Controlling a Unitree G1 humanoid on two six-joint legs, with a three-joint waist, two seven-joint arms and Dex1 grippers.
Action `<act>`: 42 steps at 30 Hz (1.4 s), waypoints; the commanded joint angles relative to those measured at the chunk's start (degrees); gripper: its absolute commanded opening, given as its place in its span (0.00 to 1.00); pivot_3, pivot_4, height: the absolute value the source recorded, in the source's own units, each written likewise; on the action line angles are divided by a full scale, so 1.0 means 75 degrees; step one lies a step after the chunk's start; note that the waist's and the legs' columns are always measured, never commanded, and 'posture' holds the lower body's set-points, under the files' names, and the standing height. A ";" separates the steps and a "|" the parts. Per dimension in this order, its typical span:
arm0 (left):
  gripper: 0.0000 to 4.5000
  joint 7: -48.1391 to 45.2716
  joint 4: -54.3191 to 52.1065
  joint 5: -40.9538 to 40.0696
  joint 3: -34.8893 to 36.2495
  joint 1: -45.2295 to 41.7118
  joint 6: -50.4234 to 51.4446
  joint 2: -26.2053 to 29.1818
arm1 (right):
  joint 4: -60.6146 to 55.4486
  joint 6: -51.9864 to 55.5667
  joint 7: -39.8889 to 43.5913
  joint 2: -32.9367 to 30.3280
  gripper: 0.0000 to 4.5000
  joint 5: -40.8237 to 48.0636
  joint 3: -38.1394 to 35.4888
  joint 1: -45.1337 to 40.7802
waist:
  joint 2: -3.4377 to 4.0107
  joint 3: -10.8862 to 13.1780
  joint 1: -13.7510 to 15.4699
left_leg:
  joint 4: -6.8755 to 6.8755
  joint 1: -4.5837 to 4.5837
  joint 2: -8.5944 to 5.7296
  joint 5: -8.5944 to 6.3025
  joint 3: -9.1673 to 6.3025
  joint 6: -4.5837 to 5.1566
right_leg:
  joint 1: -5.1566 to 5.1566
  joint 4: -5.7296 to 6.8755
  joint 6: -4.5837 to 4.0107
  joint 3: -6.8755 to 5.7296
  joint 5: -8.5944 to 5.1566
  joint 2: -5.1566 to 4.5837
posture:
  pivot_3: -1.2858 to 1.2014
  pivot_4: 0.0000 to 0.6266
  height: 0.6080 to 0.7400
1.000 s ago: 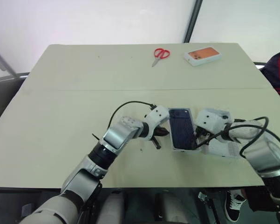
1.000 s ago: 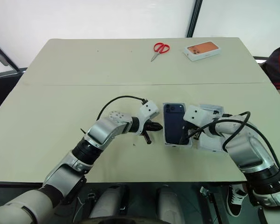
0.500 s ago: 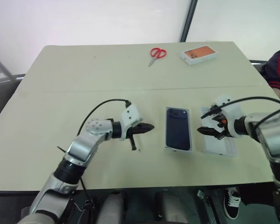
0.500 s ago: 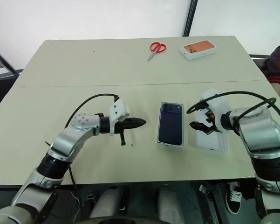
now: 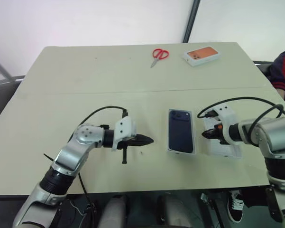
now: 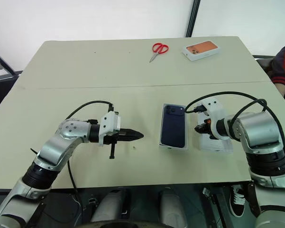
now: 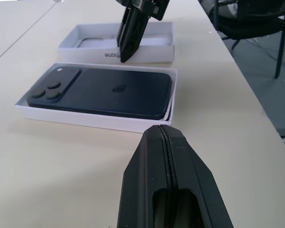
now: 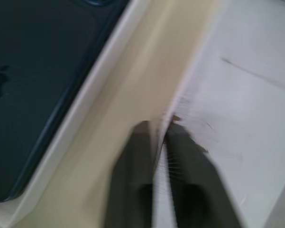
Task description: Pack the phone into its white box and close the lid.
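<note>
The phone [image 5: 181, 130] lies face down in the white box [image 7: 92, 119] on the table [image 5: 85, 85]. The right gripper [image 8: 157, 127] appears pinched on the near wall of the lid [image 5: 223, 142] just beside; the left gripper [image 5: 148, 140], fingers together and empty, hovers well left.

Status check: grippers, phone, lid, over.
Left gripper shut, empty. Right gripper shut on white cardboard lid wall. Navy smartphone seated in white box. Nothing in the way.

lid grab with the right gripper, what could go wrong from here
1. The right gripper pinches only the thin wall of the lid nearest the white box, so the lid may tilt or slip when lifted.
2. The lid lies open side up and must be flipped; a swing could knock the box and shift the phone.
</note>
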 commanded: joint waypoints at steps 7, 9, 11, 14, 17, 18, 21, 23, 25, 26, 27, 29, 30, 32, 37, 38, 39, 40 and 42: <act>0.00 0.0731 0.0230 -0.0189 0.0940 0.0341 -0.0010 -0.0006 | -0.0028 0.0050 -0.0888 0.0024 0.01 0.1315 -0.1256 -0.0927 | 0.0004 0.0002 -0.0015 | -0.0001 0.0000 0.0002 0.0000 0.0002 0.0001 | -0.0004 0.0003 0.0000 0.0002 0.0000 0.0002 | 0.52 0.24 1.00; 0.00 0.1051 0.0504 -0.0127 0.1234 0.0372 0.0006 -0.0028 | -0.0144 0.0050 -0.0724 0.0090 0.01 0.1786 -0.1592 -0.1394 | 0.0015 0.0009 -0.0025 | -0.0001 0.0000 0.0003 0.0000 0.0003 0.0001 | -0.0009 0.0009 0.0000 0.0002 0.0000 0.0004 | 0.52 0.24 1.00; 0.00 0.1372 0.0956 -0.0096 0.1557 0.0304 -0.0045 -0.0063 | 0.0110 0.0050 -0.0933 0.0843 0.01 0.3913 -0.2464 -0.1936 | 0.0016 0.0009 -0.0041 | -0.0002 0.0000 0.0005 0.0000 0.0005 0.0001 | -0.0013 0.0011 0.0000 0.0003 0.0000 0.0007 | 0.52 0.24 1.00; 0.00 0.1455 0.1207 -0.0081 0.1653 0.0244 -0.0164 -0.0083 | 0.0334 0.0050 -0.2153 0.1675 0.01 0.6236 -0.2951 -0.1991 | 0.0005 0.0003 -0.0026 | -0.0009 0.0002 0.0018 -0.0001 -0.0002 0.0001 | -0.0011 0.0010 0.0001 -0.0002 0.0000 0.0019 | 0.52 0.24 1.00; 0.00 0.1485 0.1348 -0.0033 0.1612 0.0115 -0.0201 -0.0153 | 0.0418 -0.1997 -0.6055 0.2355 0.01 1.0738 -0.1741 -0.1020 | -0.0003 0.0000 0.0037 | -0.0002 -0.0007 0.0014 0.0000 -0.0004 0.0001 | -0.0009 0.0009 0.0000 -0.0008 0.0000 0.0008 | 0.52 0.24 1.00; 0.00 0.1491 0.1350 -0.0015 0.1595 0.0081 -0.0212 -0.0175 | 0.0221 -0.2820 -0.7165 0.2515 0.01 1.1833 -0.1221 -0.0644 | -0.0005 0.0002 0.0035 | 0.0000 -0.0009 0.0014 0.0000 -0.0009 0.0001 | -0.0003 0.0007 0.0001 -0.0012 0.0000 -0.0002 | 0.52 0.24 1.00; 0.00 0.1538 0.1313 -0.0009 0.1599 0.0017 -0.0189 -0.0225 | -0.0471 -0.4117 -0.8828 0.3221 0.01 1.2466 -0.0571 0.0173 | -0.0002 0.0006 -0.0040 | 0.0010 -0.0018 0.0005 -0.0002 0.0004 0.0007 | -0.0008 0.0005 0.0001 -0.0006 0.0000 -0.0010 | 0.52 0.24 1.00; 0.00 0.1571 0.1301 -0.0002 0.1601 -0.0013 -0.0163 -0.0248 | -0.0797 -0.4720 -0.9725 0.3743 0.01 1.2466 -0.0380 0.0637 | -0.0002 0.0006 -0.0051 | 0.0012 -0.0016 0.0006 -0.0003 0.0002 0.0008 | -0.0012 0.0011 0.0001 -0.0004 0.0000 -0.0003 | 0.52 0.24 1.00; 0.00 0.1607 0.1288 0.0026 0.1565 -0.0031 -0.0149 -0.0275 | -0.0961 -0.5110 -1.0502 0.4127 0.01 1.2466 -0.0274 0.0998 | 0.0000 0.0004 -0.0052 | 0.0010 -0.0013 0.0012 -0.0002 -0.0001 0.0007 | -0.0013 0.0014 0.0001 -0.0005 0.0000 0.0008 | 0.52 0.24 1.00; 0.00 0.1622 0.1237 0.0027 0.1512 -0.0040 -0.0125 -0.0315 | -0.0941 -0.5132 -1.0716 0.4051 0.01 1.2466 -0.0279 0.1132 | 0.0000 0.0004 -0.0052 | 0.0006 -0.0010 0.0013 -0.0002 -0.0001 0.0007 | -0.0013 0.0014 0.0002 -0.0004 0.0000 0.0009 | 0.52 0.24 1.00; 0.00 0.1625 0.1180 0.0013 0.1445 -0.0054 -0.0096 -0.0369 | -0.0897 -0.5146 -1.0897 0.4006 0.01 1.2466 -0.0340 0.1225 | 0.0000 0.0005 -0.0051 | 0.0004 -0.0010 0.0014 -0.0002 -0.0001 0.0007 | -0.0015 0.0014 0.0002 -0.0004 0.0000 0.0010 | 0.52 0.24 1.00; 0.00 0.1619 0.1069 -0.0004 0.1320 -0.0072 -0.0051 -0.0479 | -0.0742 -0.5139 -1.1143 0.3856 0.01 1.2466 -0.0508 0.1275 | 0.0000 0.0004 -0.0034 | 0.0004 -0.0010 0.0013 -0.0002 0.0003 0.0007 | -0.0015 0.0013 0.0002 0.0000 0.0000 0.0009 | 0.52 0.24 1.00; 0.00 0.1608 0.1043 0.0000 0.1294 -0.0075 -0.0040 -0.0511 | -0.0698 -0.5146 -1.1223 0.3846 0.01 1.2466 -0.0561 0.1265 | 0.0000 0.0004 -0.0032 | 0.0005 -0.0010 0.0012 -0.0002 0.0003 0.0007 | -0.0015 0.0013 0.0001 0.0000 0.0000 0.0008 | 0.52 0.24 1.00; 0.00 0.1626 0.1004 0.0021 0.1143 -0.0135 -0.0011 -0.0649 | -0.0505 -0.5059 -1.1283 0.3766 0.01 1.2466 -0.0745 0.1218 | 0.0001 0.0004 -0.0034 | 0.0004 -0.0009 0.0012 -0.0002 0.0003 0.0007 | -0.0013 0.0013 0.0001 0.0000 0.0000 0.0009 | 0.52 0.24 1.00; 0.00 0.1661 0.1067 0.0117 0.0761 -0.0326 0.0018 -0.0994 | -0.0279 -0.4922 -1.1292 0.3586 0.55 1.2466 -0.1109 0.0997 | 0.0001 0.0004 -0.0027 | 0.0004 -0.0009 0.0012 -0.0002 0.0006 0.0007 | -0.0012 0.0011 0.0001 0.0002 0.0000 0.0010 | 0.52 0.24 1.00; 0.00 0.1661 0.1105 0.0150 0.0662 -0.0371 0.0007 -0.1083 | -0.0212 -0.4774 -1.1126 0.3324 0.66 1.2466 -0.1149 0.0915 | 0.0002 0.0004 -0.0029 | 0.0003 -0.0009 0.0012 -0.0002 0.0006 0.0007 | -0.0012 0.0011 0.0001 0.0002 0.0000 0.0011 | 0.52 0.24 1.00; 0.00 0.1696 0.1166 0.0204 0.0539 -0.0437 -0.0002 -0.1200 | -0.0132 -0.4580 -1.0881 0.2929 0.77 1.2466 -0.1189 0.0789 | 0.0006 0.0005 -0.0029 | 0.0001 -0.0009 0.0012 -0.0002 0.0006 0.0008 | -0.0014 0.0012 0.0001 0.0002 0.0000 0.0012 | 0.52 0.24 1.00; 0.00 0.1718 0.1226 0.0244 0.0425 -0.0505 0.0002 -0.1319 | -0.0021 -0.4348 -1.0591 0.2410 0.88 1.2466 -0.1204 0.0634 | 0.0010 0.0008 -0.0011 | 0.0002 -0.0009 0.0012 -0.0002 0.0008 0.0008 | -0.0014 0.0012 0.0001 0.0003 0.0000 0.0011 | 0.52 0.24 1.00; 0.00 0.1746 0.1316 0.0303 0.0269 -0.0606 0.0033 -0.1515 | 0.0223 -0.4007 -1.0084 0.1378 0.98 1.2466 -0.1171 0.0325 | 0.0010 0.0008 -0.0004 | 0.0005 -0.0010 0.0008 -0.0003 0.0011 0.0009 | -0.0010 0.0007 0.0001 0.0004 0.0000 0.0007 | 0.52 0.24 1.00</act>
